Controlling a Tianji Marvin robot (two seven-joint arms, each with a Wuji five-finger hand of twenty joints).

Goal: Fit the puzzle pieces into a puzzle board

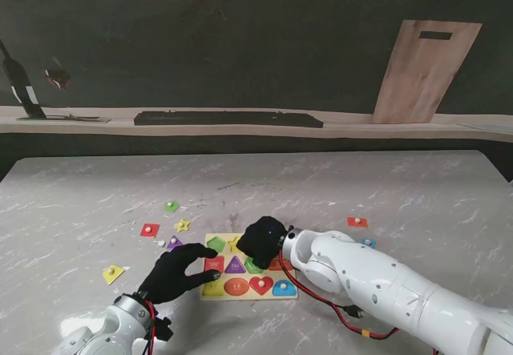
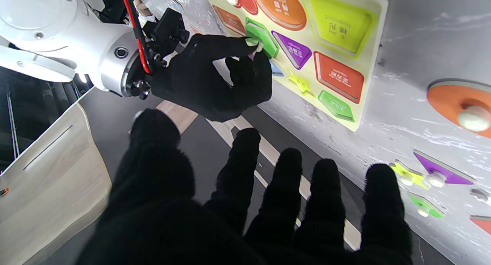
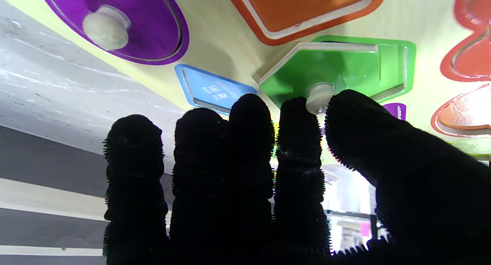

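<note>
The yellow puzzle board point(image 1: 248, 296) lies near me at the table's middle, with several coloured pieces seated in it. My right hand point(image 1: 260, 243) hovers over its far half, thumb and index finger pinched on the white knob point(image 3: 318, 98) of a green hexagon piece point(image 3: 330, 69). That piece sits tilted, partly over its green recess. The left wrist view shows the same pinch by the right hand point(image 2: 215, 77) on the green piece point(image 2: 261, 35). My left hand point(image 1: 176, 273) rests open at the board's left edge, fingers spread, thumb reaching over the board.
Loose pieces lie left of the board: a green one point(image 1: 171, 206), a red square point(image 1: 149, 229), a yellow star point(image 1: 183, 225), a purple triangle point(image 1: 174, 243) and a yellow piece point(image 1: 114, 273). A red piece point(image 1: 357, 221) and a blue one point(image 1: 368, 243) lie to the right.
</note>
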